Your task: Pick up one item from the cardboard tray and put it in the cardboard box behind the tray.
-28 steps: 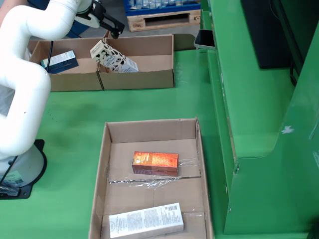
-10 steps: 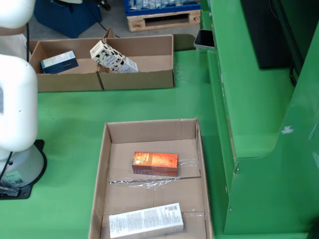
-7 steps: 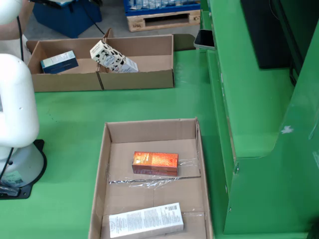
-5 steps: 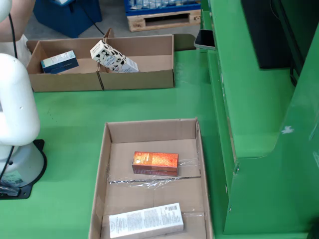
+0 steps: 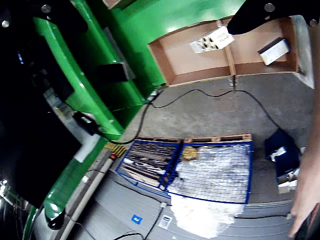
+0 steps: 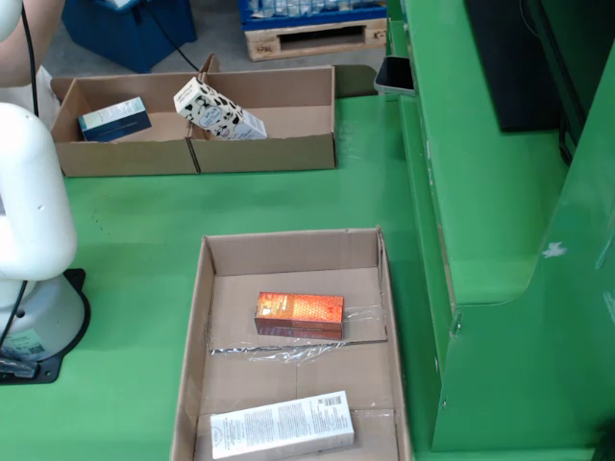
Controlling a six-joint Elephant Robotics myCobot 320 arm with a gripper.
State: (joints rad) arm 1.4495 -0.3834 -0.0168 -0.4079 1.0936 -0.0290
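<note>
- Spotted carton (image 6: 217,110): tilted in the right compartment of the cardboard box (image 6: 288,152), upper left of the fixed view, just beside the divider; apart from any tool.
- Same carton (image 5: 212,40) found in the wrist view, upper right of the frame, with a blue-and-white box (image 5: 274,50) in the neighbouring compartment.
- Cardboard tray (image 6: 192,336), lower centre of the fixed view: holds an orange box (image 6: 299,315) and a white box (image 6: 282,424), both lying flat and untouched.
- Gripper (image 5: 260,15): only a dark part visible along the top edge of the wrist view; open or closed cannot be told. Nothing seen held.
- Step in hand, as judged: placing looks complete, arm (image 6: 34,206) clear of the box, camera pointed out at a pallet and floor.
- Next move, if another item is wanted: swing back over the tray, descend on the orange box, align with its short sides.
- Against 2.8 s ago: arm then stretched across the upper left with the tool at the carton; now only the white column at the left edge. Carton and tray contents unchanged in place.
</note>
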